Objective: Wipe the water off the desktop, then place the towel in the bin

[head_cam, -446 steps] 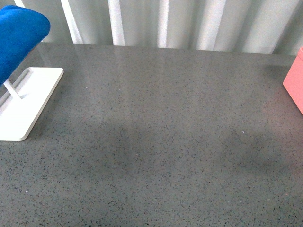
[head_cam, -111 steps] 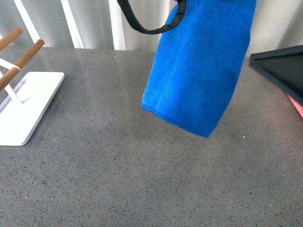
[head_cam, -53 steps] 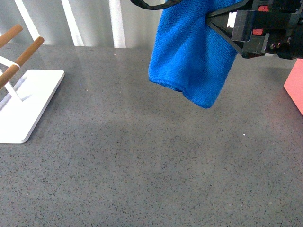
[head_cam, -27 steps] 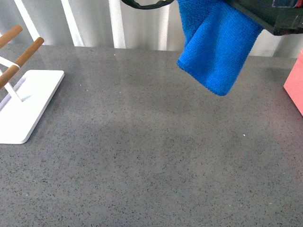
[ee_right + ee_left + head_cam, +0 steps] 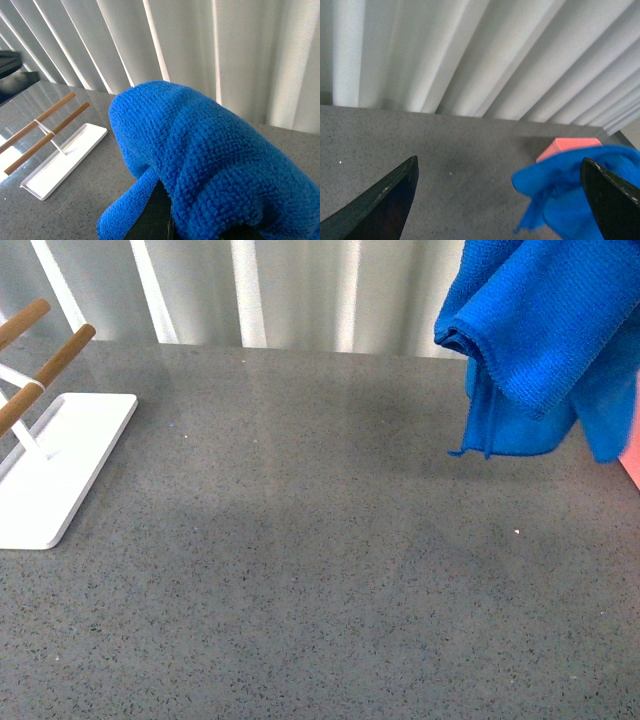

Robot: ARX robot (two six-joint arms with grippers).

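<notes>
Right gripper (image 5: 192,227): closed on the towel (image 5: 540,330) and almost wholly buried under it. In the right wrist view only parts of both dark fingers show beneath the cloth.
Left gripper (image 5: 498,161): jaws wide apart with nothing between them. Its two dark fingers (image 5: 385,200) frame bare tabletop, and it touches neither towel nor bin.
Towel: up in the air, clear of the tabletop (image 5: 300,570). It is bunched into thick folds, with a loose flap and one hemmed edge hanging down. It hangs over the far right corner (the front view cuts off its top and right side).
Bin (image 5: 568,146): a salmon-pink corner at the tabletop's right edge, near the far corner. In the left wrist view it sits just behind the towel and is partly covered by it. In the front view only a thin pink sliver shows to the right of the towel. Whether the towel is directly above the bin I cannot tell.
Tabletop: dark grey, speckled and faintly glossy, with soft reflections of the blinds near its far edge.
Rack (image 5: 55,465): a flat white base lying at the left edge, toward the far left corner and well apart from the towel. A thin white upright carries two wooden rods (image 5: 48,355) that slope upward.
Blinds (image 5: 300,285): pale vertical slats along the whole far edge.
</notes>
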